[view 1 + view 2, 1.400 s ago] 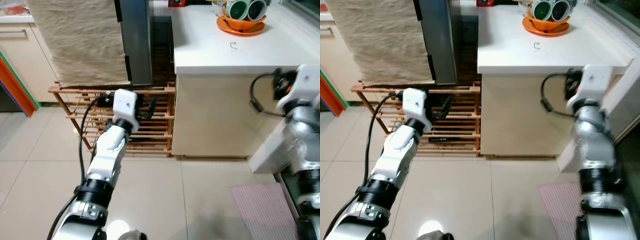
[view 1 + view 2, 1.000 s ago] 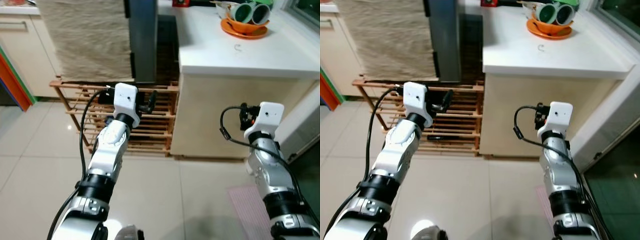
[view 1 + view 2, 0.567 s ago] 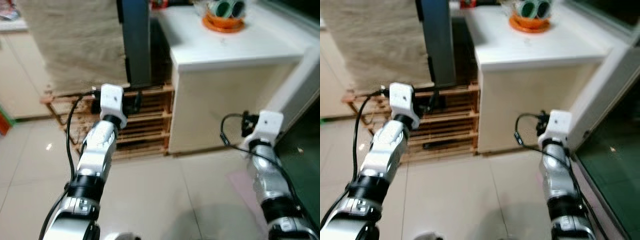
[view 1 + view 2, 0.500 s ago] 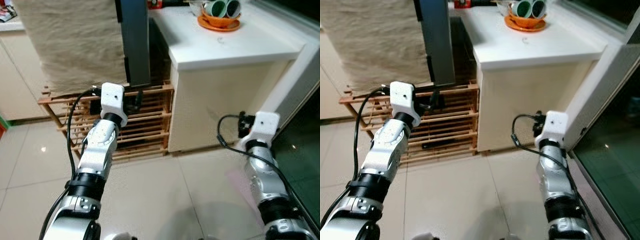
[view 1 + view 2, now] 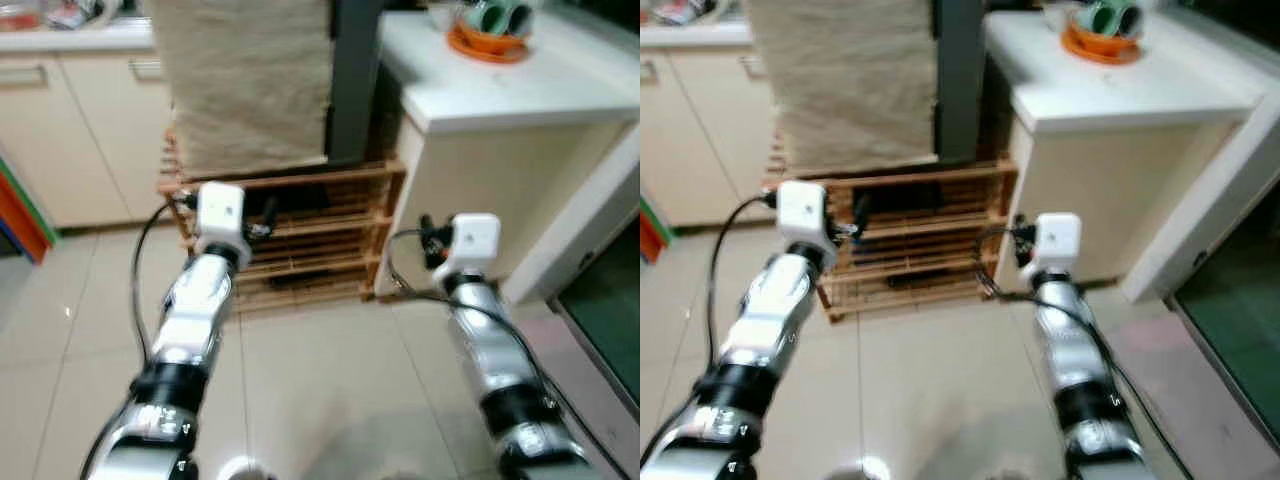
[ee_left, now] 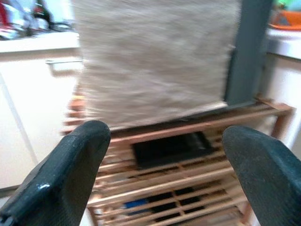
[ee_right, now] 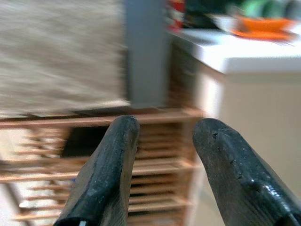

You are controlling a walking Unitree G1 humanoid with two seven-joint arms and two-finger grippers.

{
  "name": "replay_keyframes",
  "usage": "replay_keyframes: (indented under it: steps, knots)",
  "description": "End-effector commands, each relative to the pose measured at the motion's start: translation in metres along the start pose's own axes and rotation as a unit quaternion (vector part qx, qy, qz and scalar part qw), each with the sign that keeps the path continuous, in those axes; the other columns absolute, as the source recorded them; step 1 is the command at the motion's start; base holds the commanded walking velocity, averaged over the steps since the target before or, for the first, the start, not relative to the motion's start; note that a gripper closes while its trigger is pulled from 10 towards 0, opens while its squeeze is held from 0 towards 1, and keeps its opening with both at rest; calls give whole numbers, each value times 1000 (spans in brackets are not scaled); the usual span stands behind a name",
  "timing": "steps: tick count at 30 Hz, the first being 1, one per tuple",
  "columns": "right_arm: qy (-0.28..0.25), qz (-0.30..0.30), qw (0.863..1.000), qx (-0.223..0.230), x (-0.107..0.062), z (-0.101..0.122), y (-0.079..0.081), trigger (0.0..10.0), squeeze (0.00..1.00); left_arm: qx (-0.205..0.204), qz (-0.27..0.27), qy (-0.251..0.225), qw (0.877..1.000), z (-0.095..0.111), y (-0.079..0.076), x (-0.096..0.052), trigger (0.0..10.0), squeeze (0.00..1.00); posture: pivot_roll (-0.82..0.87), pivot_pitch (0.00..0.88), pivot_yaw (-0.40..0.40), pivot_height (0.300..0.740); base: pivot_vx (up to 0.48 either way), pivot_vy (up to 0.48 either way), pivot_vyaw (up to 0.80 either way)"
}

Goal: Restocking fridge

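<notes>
both pincers apart, empty, wooden rack (image 5: 300,235) ahead, white counter (image 5: 500,90) w/ orange dish (image 5: 487,45)

Two silver metallic arms are seen, each built of rounded segments joined by black ring-shaped collars. A white box-shaped wrist housing (image 5: 221,208) is carried at the end of the left arm, and a matching white box-shaped wrist housing (image 5: 476,236) at the end of the right. A black cable (image 5: 141,266) is looped from the left housing back along the forearm; a second black cable (image 5: 400,272) is curved beside the right housing. The left gripper (image 6: 164,169) is fitted with two broad black fingers (image 6: 70,174) of matte, finely textured surface and rounded tips. The right gripper (image 7: 162,160) is fitted with two long black fingers (image 7: 110,169), smoother and slightly glossy.
</notes>
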State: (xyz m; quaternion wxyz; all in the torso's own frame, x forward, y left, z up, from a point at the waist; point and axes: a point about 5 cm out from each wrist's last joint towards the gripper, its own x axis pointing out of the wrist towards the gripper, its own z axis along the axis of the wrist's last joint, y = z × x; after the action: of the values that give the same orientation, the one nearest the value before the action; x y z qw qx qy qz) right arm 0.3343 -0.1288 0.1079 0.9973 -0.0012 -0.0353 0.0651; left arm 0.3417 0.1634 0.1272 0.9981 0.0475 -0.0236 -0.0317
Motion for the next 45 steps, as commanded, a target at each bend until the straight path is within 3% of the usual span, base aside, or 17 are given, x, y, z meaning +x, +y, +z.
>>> replay_keyframes:
  steps: [1,7,13,17,20,23,28,31,33,37,45]
  knots:
    - [-3,-4,1000,-15,1,2,-7,10000,0,0,-21,-2,1000,1,-14,1,10000,0,43,0,-23,740,0,469,0]
    - [-22,77,996,-27,-3,6,19,10000,0,8,-26,-18,999,5,-18,-1,10000,0,40,0,-19,740,51,49,0]
    - [-26,121,992,-31,-13,3,29,10000,0,11,-14,-17,1000,4,-17,-1,10000,0,33,0,-7,740,315,349,0]
    - [-36,199,977,-64,-30,0,55,10000,0,16,-13,-19,1000,6,-20,0,10000,0,36,0,-11,740,340,335,0]
    - [-33,195,978,-60,-30,1,50,10000,0,15,-13,-20,1000,6,-21,0,10000,0,35,0,-12,740,386,285,0]
    - [-23,236,968,-86,-37,-4,52,10000,0,11,-15,-18,1000,4,-25,-1,10000,0,29,0,-21,740,400,262,0]
    - [9,243,964,-106,-45,-12,37,10000,0,6,-14,-16,1000,1,-29,-3,10000,0,26,0,-30,740,405,255,0]
    - [30,244,960,-131,-54,-17,14,10000,0,4,-9,-17,1000,0,-28,-5,10000,0,14,0,-35,740,410,250,0]
    - [52,201,973,-101,-54,-20,-7,10000,0,3,-6,-18,1000,-2,-27,-7,10000,0,-3,0,-40,740,409,253,0]
    - [70,52,996,-15,-37,-17,-42,10000,0,-7,-5,-20,1000,-2,-29,-8,10000,0,-12,0,-43,740,406,254,0]
    - [68,-57,996,21,-28,-9,-76,10000,0,-11,-9,-22,1000,-1,-33,-9,10000,0,-39,0,-35,740,408,252,0]
